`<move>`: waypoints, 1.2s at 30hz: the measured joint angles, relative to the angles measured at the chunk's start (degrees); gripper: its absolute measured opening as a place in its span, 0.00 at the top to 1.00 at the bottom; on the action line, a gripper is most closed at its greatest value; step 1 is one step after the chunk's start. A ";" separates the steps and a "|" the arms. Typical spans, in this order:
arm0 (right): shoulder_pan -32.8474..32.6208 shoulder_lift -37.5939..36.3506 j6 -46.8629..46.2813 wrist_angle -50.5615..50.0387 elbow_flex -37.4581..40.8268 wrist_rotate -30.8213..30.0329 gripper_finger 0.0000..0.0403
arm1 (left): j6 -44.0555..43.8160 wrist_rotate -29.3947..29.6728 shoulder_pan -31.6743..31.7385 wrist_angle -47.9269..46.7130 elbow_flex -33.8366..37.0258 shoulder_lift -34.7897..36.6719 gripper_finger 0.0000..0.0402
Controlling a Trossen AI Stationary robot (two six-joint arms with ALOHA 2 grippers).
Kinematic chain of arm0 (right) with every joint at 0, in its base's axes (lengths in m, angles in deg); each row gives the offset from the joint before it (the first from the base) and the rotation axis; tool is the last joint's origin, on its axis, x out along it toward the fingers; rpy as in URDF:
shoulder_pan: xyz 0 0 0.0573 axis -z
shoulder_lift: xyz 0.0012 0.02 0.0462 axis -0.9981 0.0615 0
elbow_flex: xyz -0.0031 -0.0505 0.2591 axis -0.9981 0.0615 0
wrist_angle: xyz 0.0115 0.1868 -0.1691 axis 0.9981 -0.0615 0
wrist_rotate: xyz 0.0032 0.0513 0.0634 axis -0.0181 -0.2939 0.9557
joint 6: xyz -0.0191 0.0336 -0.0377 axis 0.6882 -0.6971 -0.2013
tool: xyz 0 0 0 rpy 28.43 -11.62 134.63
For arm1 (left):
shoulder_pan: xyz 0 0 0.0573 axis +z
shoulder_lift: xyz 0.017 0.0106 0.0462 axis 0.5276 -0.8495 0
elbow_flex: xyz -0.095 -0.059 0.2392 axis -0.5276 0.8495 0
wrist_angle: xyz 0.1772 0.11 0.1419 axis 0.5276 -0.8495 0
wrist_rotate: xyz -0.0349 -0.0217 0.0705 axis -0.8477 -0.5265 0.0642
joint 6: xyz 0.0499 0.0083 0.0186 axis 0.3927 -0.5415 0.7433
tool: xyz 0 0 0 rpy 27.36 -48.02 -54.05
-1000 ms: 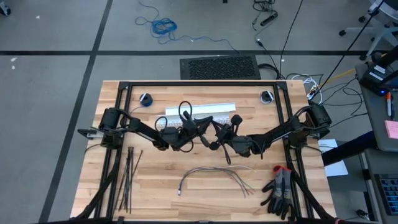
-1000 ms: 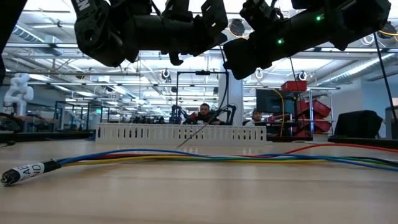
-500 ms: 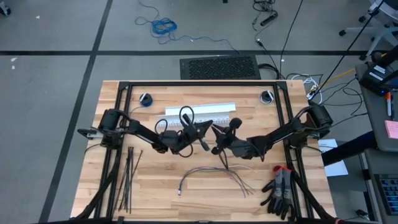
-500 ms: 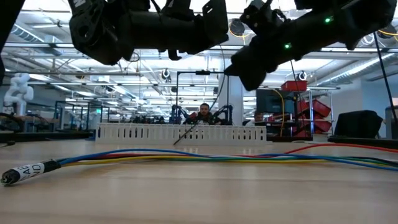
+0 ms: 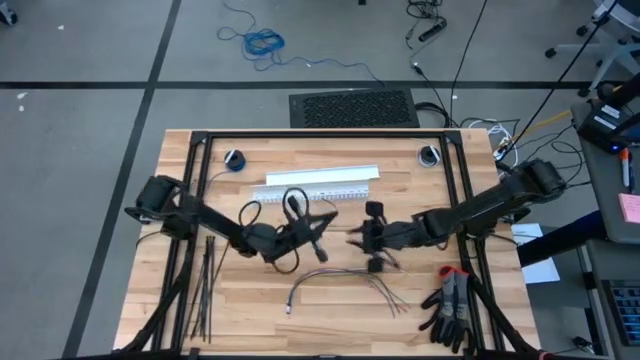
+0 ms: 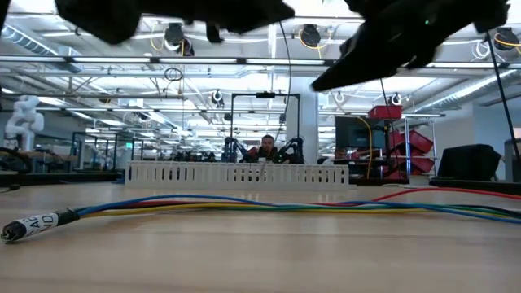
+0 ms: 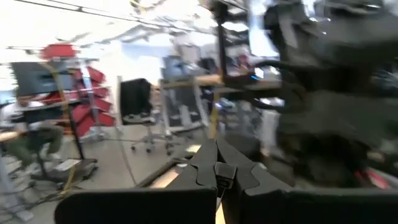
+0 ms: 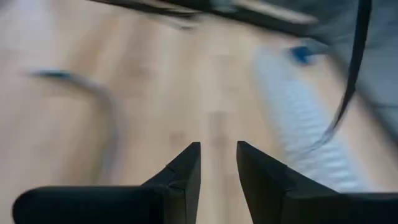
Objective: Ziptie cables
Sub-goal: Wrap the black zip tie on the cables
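Note:
The cables (image 5: 345, 282) lie loose on the wooden table near its front; in the low view they run across as coloured wires (image 6: 244, 203) with a labelled tip (image 6: 32, 225). Spare zipties (image 5: 205, 290) lie in a pile at the near left. My left gripper (image 5: 322, 232) hovers above the table just behind the cables, shut (image 7: 217, 167), with a thin black ziptie (image 7: 218, 93) hanging from its fingertips. My right gripper (image 5: 354, 238) faces it at close range, open (image 8: 217, 152), nothing between its fingers. The black strip (image 8: 351, 74) also shows off to one side. My left gripper pinches the thin black ziptie between its two fingertips, at the strip's upper end (image 7: 217, 144). The strip hangs down from the fingers, clear of the table. The fingers lie roughly level, coming from the table's left.
A white slotted channel (image 5: 320, 180) lies behind both grippers, seen as a low fence (image 6: 236, 173) in the low view. Black and red gloves (image 5: 450, 305) lie at the near right. Two small round fittings (image 5: 233, 158) (image 5: 430, 155) sit at the far corners.
Both grippers have come toward the table's near edge, away from the white channel; in the low view the left one has gone up almost out of the picture. My right gripper has tipped up from pointing steeply down. The slanting strip seen low before the channel no longer shows there.

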 joint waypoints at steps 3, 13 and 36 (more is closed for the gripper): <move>-0.02 -6.33 -2.46 -6.13 0.00 12.09 0.76 | -0.59 -2.55 -3.44 -10.68 0.00 4.59 1.00; 5.76 -9.65 2.21 -0.64 -0.02 29.40 0.83 | 0.08 -31.47 -6.86 -30.14 0.00 14.60 1.00; 9.47 12.17 1.75 36.88 -0.02 40.46 0.81 | -1.63 -42.82 -1.84 -35.17 0.00 14.11 1.00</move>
